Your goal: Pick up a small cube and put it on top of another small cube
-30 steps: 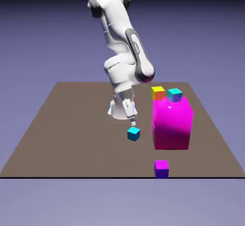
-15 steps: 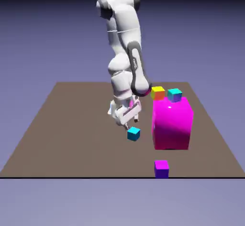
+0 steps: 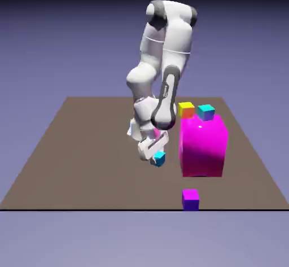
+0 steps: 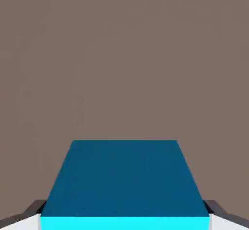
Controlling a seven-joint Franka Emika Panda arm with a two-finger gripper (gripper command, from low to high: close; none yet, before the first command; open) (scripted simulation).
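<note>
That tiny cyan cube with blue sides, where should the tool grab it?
Across two opposite flat blue sides of the cyan cube, coming straight down from above. Its faces are flat and parallel and it sits low on the table; the tool already straddles it that way.

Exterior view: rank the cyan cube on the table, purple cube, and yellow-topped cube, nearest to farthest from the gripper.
1. cyan cube: at the gripper, between its fingertips, filling the hand view's bottom.
2. purple cube: near the table's front edge, toward the exterior view's right.
3. yellow-topped cube: up on the magenta block, beside the teal-sided cube.
Purple versus yellow-topped is close; treat that order as tentative.
</note>
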